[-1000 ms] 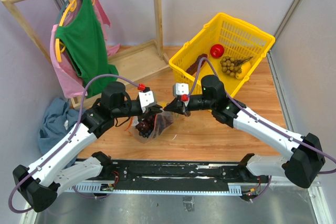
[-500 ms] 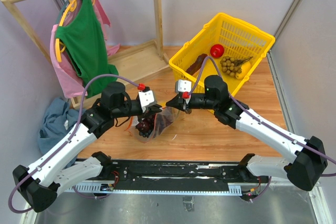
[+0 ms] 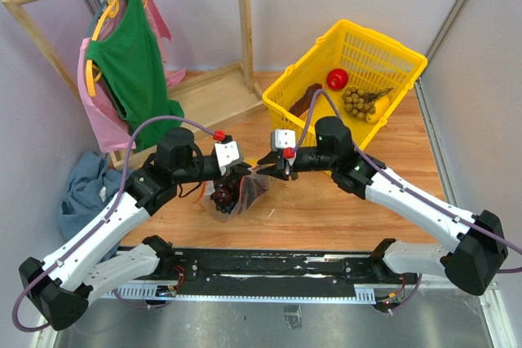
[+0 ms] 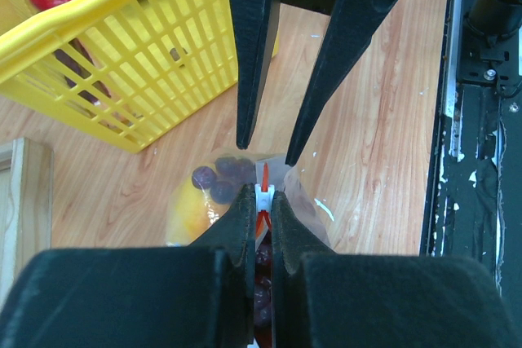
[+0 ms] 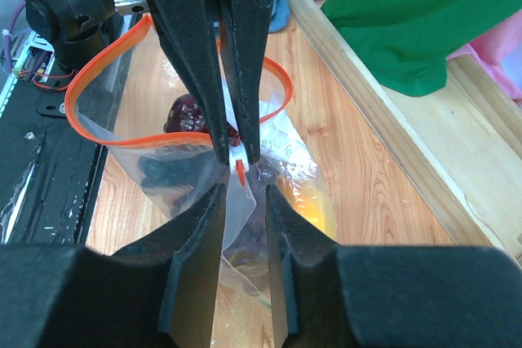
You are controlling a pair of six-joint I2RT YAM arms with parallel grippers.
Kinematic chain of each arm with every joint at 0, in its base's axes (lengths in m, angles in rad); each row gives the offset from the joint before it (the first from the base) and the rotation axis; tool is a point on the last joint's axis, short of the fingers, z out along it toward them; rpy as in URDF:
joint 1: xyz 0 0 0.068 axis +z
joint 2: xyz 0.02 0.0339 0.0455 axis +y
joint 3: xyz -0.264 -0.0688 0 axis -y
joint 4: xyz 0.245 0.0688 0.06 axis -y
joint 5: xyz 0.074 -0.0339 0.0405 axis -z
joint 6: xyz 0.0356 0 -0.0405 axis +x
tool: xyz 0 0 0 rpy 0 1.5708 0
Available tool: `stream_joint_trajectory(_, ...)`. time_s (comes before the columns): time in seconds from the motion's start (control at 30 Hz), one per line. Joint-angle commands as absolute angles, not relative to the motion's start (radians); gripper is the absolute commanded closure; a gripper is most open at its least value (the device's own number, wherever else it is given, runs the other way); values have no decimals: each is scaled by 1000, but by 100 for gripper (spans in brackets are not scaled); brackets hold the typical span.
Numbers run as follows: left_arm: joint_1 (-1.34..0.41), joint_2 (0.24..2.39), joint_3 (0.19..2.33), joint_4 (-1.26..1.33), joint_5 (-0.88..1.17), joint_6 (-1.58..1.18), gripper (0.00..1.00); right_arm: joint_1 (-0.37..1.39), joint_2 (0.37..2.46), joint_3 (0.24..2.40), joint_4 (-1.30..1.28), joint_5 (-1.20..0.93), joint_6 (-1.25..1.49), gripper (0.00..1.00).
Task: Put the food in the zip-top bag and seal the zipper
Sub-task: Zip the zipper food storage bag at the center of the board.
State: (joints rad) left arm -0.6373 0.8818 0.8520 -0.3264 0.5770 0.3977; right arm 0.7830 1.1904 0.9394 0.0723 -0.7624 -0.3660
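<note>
The zip-top bag (image 3: pixel 232 195) stands on the wooden table between the two arms, its mouth partly open. Its zipper (image 5: pixel 96 81) curves in a red-orange loop. Inside show purple grapes (image 4: pixel 218 178), the yellow pepper (image 4: pixel 189 214) and a dark red piece (image 5: pixel 186 112). My left gripper (image 3: pixel 243 171) is shut on the zipper's white end piece (image 4: pixel 263 194), also seen in the right wrist view (image 5: pixel 237 152). My right gripper (image 3: pixel 263 170) faces it, open, with a clear flap of the bag between its fingers (image 5: pixel 202 226).
The yellow basket (image 3: pixel 369 48) stands behind the right arm with a red round fruit (image 3: pixel 337 79) and a brownish bunch (image 3: pixel 356 101). A wooden clothes rack (image 3: pixel 214 95) with a green garment (image 3: pixel 130 71) is at the back left. A blue cloth (image 3: pixel 86 189) lies left.
</note>
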Motion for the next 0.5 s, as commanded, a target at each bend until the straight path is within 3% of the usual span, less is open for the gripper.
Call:
stream_joint_trajectory(0.0, -637, 881, 858, -299, 592, 397, 100, 773, 1227, 984, 72, -813, -385, 73)
stream_joint_trajectory(0.3, -637, 881, 857, -308, 615, 400, 100, 773, 1265, 989, 111, -818, -375, 87)
stream_joint_trajectory(0.37, -637, 881, 857, -307, 610, 400, 100, 774, 1266, 989, 117, -821, -368, 98)
stream_joint_trajectory(0.47, -637, 879, 858, -300, 589, 384, 95, 773, 1260, 987, 126, -821, -350, 99)
